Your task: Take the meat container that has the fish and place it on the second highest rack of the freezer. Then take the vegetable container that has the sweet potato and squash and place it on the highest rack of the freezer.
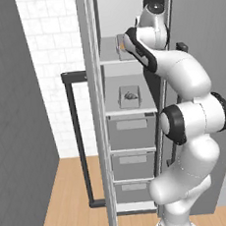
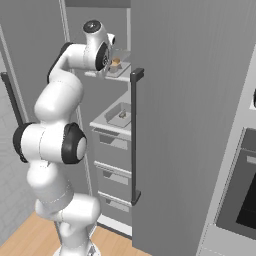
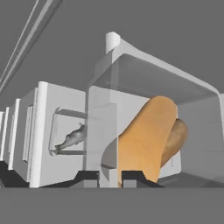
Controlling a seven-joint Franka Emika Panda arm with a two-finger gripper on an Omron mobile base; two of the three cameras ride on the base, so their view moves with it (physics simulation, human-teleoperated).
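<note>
Item one, nearest me: my gripper (image 3: 109, 176), its two dark tips nearly together with a thin strip of pale tray wall between them, so I judge it pinched on the near rim of the vegetable container (image 3: 144, 109); I hold it by the edge because that leaves the load free to ride level and lets the tray slide flat onto a shelf. Item two: the sweet potato and squash (image 3: 151, 135), orange and tan lumps lying together against the container's inner wall, just beyond my fingertips. Item three: the highest rack (image 1: 110, 55), where the container now sits or hangs just over; from the base views I cannot tell whether its bottom is touching the shelf, so I judge the second placement as nearly finished, with release not yet made. Item four, one shelf below: the meat container (image 1: 129, 97) with the fish (image 1: 130, 96) inside, set on the second rack, which I take as the first half of the job already done. Item five, enclosing all: the freezer (image 1: 132, 132), door swung wide to the left with its black bar handle (image 1: 78, 138) clear of my arm, grey drawers (image 1: 132, 147) shut beneath the shelves.
</note>
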